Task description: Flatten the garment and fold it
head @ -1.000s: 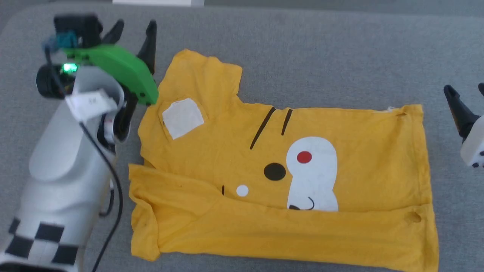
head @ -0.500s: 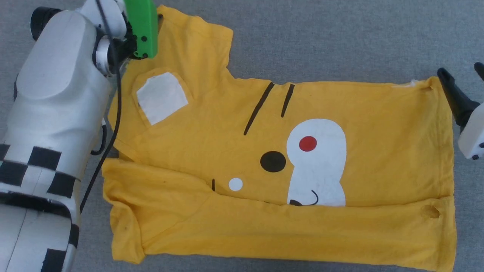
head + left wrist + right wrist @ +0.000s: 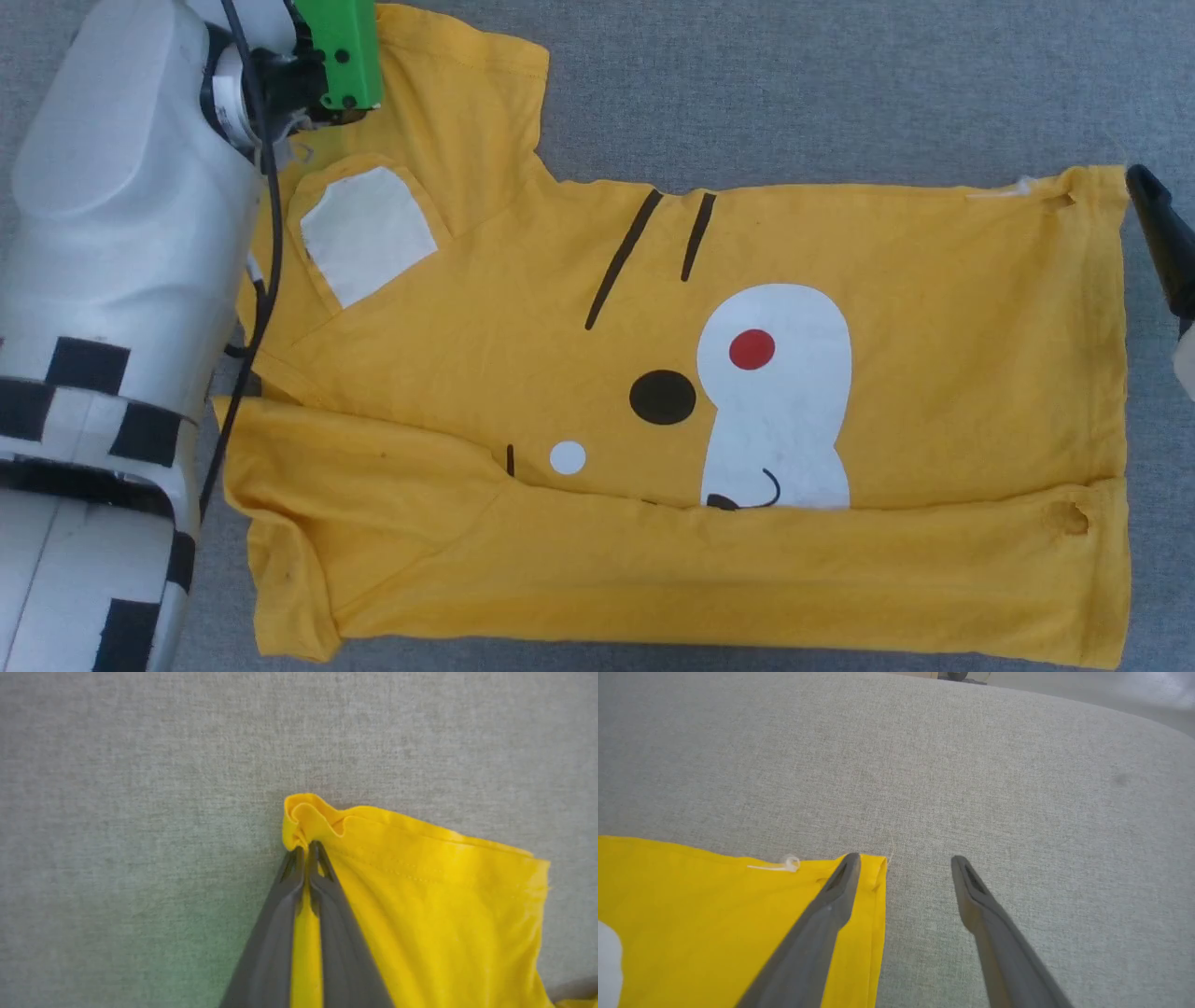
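The garment [image 3: 934, 373], a mustard-yellow T-shirt with a cartoon face print, lies spread on the grey cloth surface. Its near long edge is folded over in a band. My left gripper [image 3: 306, 847] is shut on the bunched corner of the garment's sleeve [image 3: 420, 896] at the far left. In the head view the left arm's green mount [image 3: 341, 51] sits over that sleeve. My right gripper [image 3: 904, 858] is open at the far right hem corner [image 3: 873, 877]. One finger rests over the cloth, the other over bare surface. A dark right finger [image 3: 1158, 233] shows at the head view's right edge.
Grey fabric surface [image 3: 971, 765] extends beyond the garment on the far and right sides. My left forearm [image 3: 112, 280], white with black checks and a black cable, covers the left edge beside the shirt.
The head camera has shifted, so the shirt looks bigger and higher. My left gripper has gone to the sleeve corner and closed on it. The right gripper now stands at the hem corner.
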`<state>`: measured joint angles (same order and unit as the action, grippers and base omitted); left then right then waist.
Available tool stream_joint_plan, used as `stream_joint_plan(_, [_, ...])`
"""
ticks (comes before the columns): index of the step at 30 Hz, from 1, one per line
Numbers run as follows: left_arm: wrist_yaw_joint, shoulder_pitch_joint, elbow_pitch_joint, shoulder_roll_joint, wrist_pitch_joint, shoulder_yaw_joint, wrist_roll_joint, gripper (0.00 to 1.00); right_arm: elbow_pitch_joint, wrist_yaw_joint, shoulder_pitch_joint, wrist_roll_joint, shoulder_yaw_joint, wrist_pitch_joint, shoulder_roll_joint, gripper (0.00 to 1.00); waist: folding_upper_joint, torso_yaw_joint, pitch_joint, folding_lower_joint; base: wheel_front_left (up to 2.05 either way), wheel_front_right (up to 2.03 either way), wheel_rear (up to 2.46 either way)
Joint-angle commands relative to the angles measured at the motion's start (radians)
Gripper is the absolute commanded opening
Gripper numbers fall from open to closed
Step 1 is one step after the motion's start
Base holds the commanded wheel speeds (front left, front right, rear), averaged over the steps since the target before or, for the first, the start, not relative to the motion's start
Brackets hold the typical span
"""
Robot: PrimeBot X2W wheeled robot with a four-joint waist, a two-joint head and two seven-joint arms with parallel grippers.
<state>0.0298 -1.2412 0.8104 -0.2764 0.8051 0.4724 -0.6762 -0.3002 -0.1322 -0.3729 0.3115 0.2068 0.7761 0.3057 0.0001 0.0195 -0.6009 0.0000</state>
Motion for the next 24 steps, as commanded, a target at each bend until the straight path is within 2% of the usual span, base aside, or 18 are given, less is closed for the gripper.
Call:
stream_joint_plan(1, [-0.011, 0.089, 0.025, 0.027, -0.003, 0.008, -0.022, 0.00, -0.009, 0.002, 0.012, 0.000, 0.008, 0.005, -0.001, 1.00, -0.0001, 0.011, 0.012, 0.0000, 0.00, 0.00, 0.00])
stream_joint_plan(5, [-0.037, 0.085, -0.029, 0.036, -0.067, -0.042, -0.072, 0.00, -0.013, 0.002, 0.021, 0.004, 0.015, 0.035, 0.011, 1.00, -0.0001, 0.033, 0.038, 0.0000, 0.00, 0.00, 0.00])
stream_joint_plan(9, [-0.053, 0.083, -0.087, 0.024, -0.096, -0.059, -0.086, 0.00, -0.011, 0.002, 0.023, 0.001, -0.014, 0.157, 0.048, 1.00, -0.0001, 0.050, 0.055, 0.0000, 0.00, 0.00, 0.00])
stream_joint_plan(16, [-0.045, 0.106, -0.186, 0.012, -0.091, -0.067, -0.101, 0.00, 0.012, 0.002, -0.051, -0.042, -0.089, 0.383, 0.102, 1.00, -0.0001, 0.078, 0.048, 0.0000, 0.00, 0.00, 0.00])
stream_joint_plan(24, [-0.024, 0.138, -0.267, -0.002, -0.080, -0.068, -0.106, 0.00, 0.102, 0.002, -0.093, -0.060, -0.160, 0.493, 0.149, 1.00, -0.0001, 0.100, 0.025, 0.0000, 0.00, 0.00, 0.00])
